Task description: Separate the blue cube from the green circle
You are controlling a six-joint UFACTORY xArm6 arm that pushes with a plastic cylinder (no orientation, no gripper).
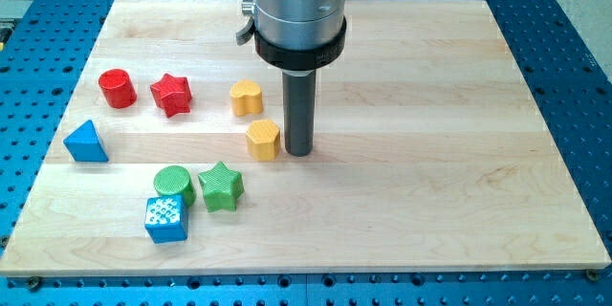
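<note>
The blue cube [165, 220] lies near the view's bottom left, touching the green circle [174, 184] just above it. A green star [221, 186] sits right of the green circle, close beside it. My tip [299, 151] stands on the board near the middle, right beside a yellow hexagon [263, 140]. The tip is well up and to the right of the blue cube and green circle, apart from both.
A yellow heart [247, 98] lies above the yellow hexagon. A red star [172, 95] and a red cylinder [118, 88] lie at the upper left. A blue triangle [86, 142] lies at the left. The wooden board [459, 182] rests on a blue perforated table.
</note>
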